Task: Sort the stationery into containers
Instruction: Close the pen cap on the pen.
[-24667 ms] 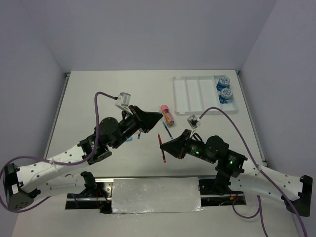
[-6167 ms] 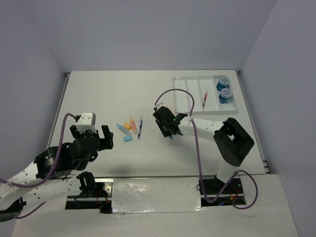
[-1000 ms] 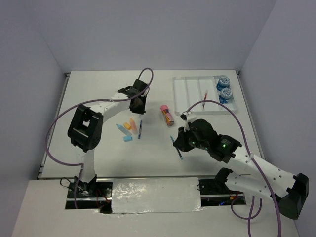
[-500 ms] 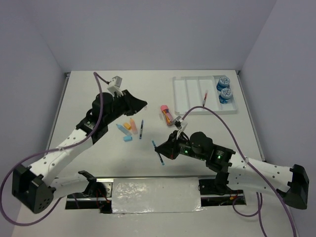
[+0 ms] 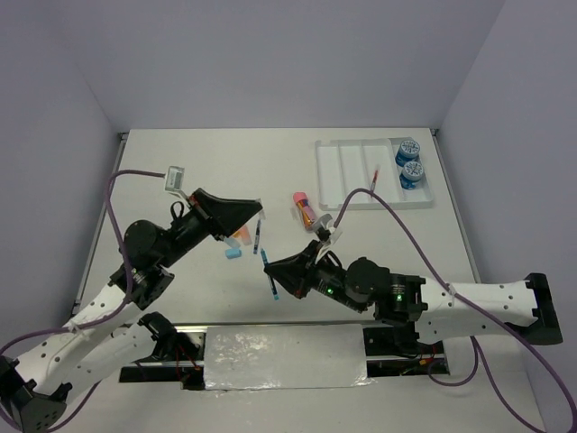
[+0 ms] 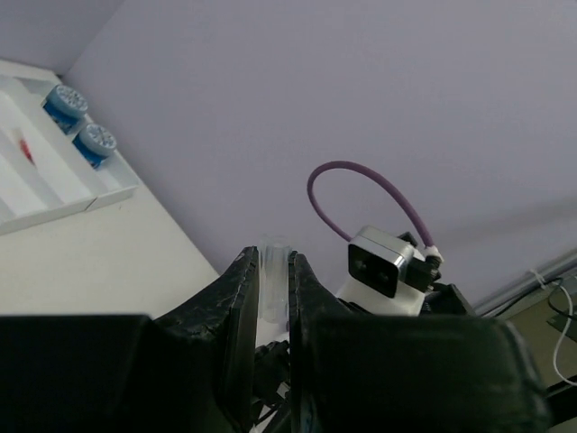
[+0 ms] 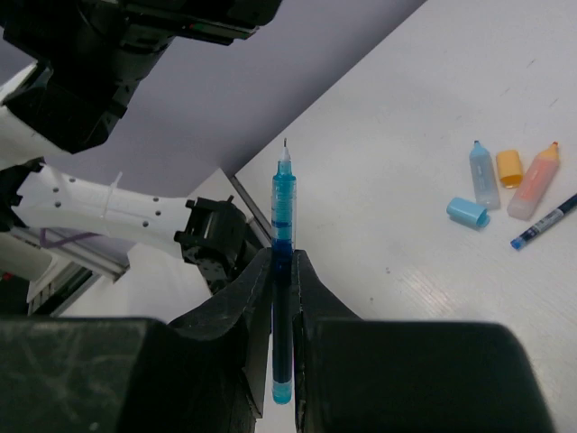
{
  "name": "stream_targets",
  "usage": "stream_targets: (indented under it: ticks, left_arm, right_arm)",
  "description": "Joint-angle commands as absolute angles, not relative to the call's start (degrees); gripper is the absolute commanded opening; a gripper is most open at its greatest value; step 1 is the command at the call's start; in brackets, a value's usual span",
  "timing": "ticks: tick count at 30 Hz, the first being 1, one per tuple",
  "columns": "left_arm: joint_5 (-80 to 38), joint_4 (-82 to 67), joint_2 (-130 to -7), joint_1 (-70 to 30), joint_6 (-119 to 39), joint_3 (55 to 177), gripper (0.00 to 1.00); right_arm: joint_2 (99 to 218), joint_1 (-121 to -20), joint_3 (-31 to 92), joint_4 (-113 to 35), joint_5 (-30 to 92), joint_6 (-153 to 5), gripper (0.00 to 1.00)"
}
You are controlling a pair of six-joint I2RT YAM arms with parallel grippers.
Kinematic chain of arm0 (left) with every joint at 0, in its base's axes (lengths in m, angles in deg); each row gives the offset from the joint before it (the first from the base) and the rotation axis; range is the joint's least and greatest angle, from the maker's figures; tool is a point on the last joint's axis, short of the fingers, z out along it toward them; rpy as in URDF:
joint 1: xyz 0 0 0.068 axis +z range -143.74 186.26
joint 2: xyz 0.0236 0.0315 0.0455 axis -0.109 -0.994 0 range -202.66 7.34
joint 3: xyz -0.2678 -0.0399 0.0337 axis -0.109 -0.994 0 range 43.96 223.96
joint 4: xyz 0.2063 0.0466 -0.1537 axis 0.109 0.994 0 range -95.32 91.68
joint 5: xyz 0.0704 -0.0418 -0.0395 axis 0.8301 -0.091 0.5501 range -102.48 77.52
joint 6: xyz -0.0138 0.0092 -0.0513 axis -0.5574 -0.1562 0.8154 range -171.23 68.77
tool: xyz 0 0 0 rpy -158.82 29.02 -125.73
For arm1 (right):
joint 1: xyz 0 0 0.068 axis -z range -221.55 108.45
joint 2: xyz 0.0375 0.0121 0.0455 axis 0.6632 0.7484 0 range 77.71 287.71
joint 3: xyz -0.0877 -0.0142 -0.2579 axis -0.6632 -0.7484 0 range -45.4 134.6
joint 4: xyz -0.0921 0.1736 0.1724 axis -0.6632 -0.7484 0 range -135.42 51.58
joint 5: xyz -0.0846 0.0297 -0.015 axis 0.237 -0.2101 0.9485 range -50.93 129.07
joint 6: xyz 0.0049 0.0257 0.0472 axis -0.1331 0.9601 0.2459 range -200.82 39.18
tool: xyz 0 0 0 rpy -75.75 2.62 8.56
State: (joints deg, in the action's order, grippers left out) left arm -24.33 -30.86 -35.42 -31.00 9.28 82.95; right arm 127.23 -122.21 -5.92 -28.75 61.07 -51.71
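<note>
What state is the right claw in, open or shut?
Shut: the right claw clamps the blue pen, both fingers against its barrel in the right wrist view.

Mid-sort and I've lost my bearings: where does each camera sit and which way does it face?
Top external: above and behind the bases, looking down on the table; both arms show, tray far right.
Left wrist: on the left gripper, facing along fingers pinching a small clear piece, toward wall and tray.
Right wrist: on the right gripper, facing along its held blue pen toward markers and the left arm.
Shared: top and left wrist both show the two blue rolls.
</note>
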Motion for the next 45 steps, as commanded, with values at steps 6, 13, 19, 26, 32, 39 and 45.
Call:
stream_targets:
  ticks: [6,13,19,26,32,39,45]
  left_arm:
    - [-27.3,-33.5,-30.0,-31.4,9.2,80.7,0.00]
    - [-29.3,-32.7,-29.1,-31.6,8.9,80.2,0.01]
    - [-30.0,-32.2,-28.3,-31.5,8.7,80.6,0.01]
    - [-29.4,-31.6,-28.1,-31.5,8.5,80.2,0.01]
    - [-30.3,-32.7,-28.6,-31.5,9.2,80.1,0.01]
    - [-31.0,-34.6,-28.5,-31.5,10.7,78.4,0.01]
    - [-31.2,-35.2,-28.6,-31.9,11.0,77.9,0.01]
  right_arm:
    - [127.8,-124.7,1.1,-29.2,69.2,-55.6,0.00]
    - [131.1,-124.8,4.4,-31.6,68.4,-57.3,0.00]
    - [130.2,-124.9,3.9,-31.1,69.3,-57.5,0.00]
    - [129.4,-124.8,3.2,-31.0,69.0,-57.3,0.00]
    - [129.2,-124.8,3.4,-31.5,69.8,-57.5,0.00]
    - [129.3,-124.7,4.3,-31.6,70.7,-58.4,0.00]
    - [131.1,-124.4,7.2,-31.8,70.4,-60.1,0.00]
